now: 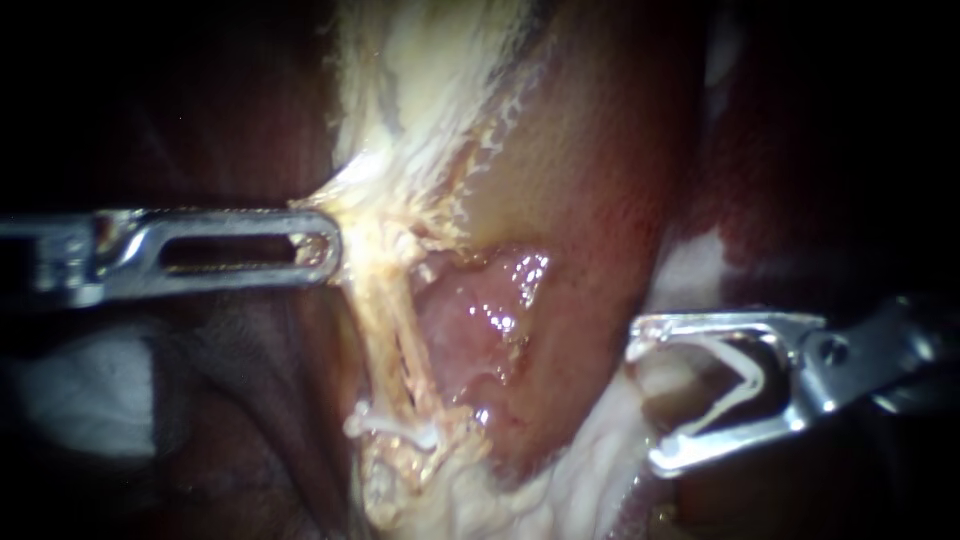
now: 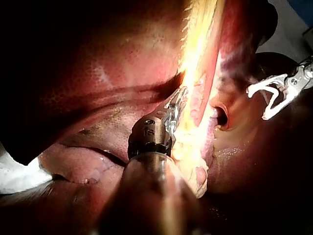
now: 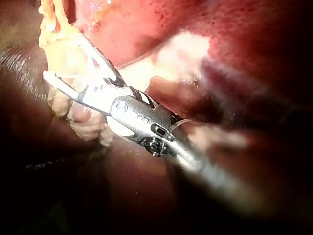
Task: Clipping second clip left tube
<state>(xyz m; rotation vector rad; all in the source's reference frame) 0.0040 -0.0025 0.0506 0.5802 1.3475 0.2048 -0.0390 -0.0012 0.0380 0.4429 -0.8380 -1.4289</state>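
Observation:
Two thin yellowish tubes [image 1: 395, 330] run side by side down the middle of the endoscope view; I cannot tell for certain which one the task means. A white clip [image 1: 395, 432] lies across them low down. My left instrument [image 1: 322, 250] comes in level from the left, its slotted jaws shut on pale tissue [image 1: 350, 205] at the upper end of the tubes, which is tented toward it. My right instrument [image 1: 650, 397] stands well to the right of the tubes, apart from them. Its jaws are spread wide, holding an open white V-shaped clip [image 1: 735, 385]. The wrist views show the left instrument [image 2: 178, 100] against the yellow tissue and the right instrument [image 3: 63, 61].
Dark red liver [image 1: 600, 180] fills the upper right behind the tubes. A raw, wet pink patch [image 1: 480, 320] lies just right of them. Pale fatty tissue [image 1: 430, 80] rises above, and more [image 1: 560, 490] lies below. White gauze [image 1: 80, 400] shows dimly at the lower left.

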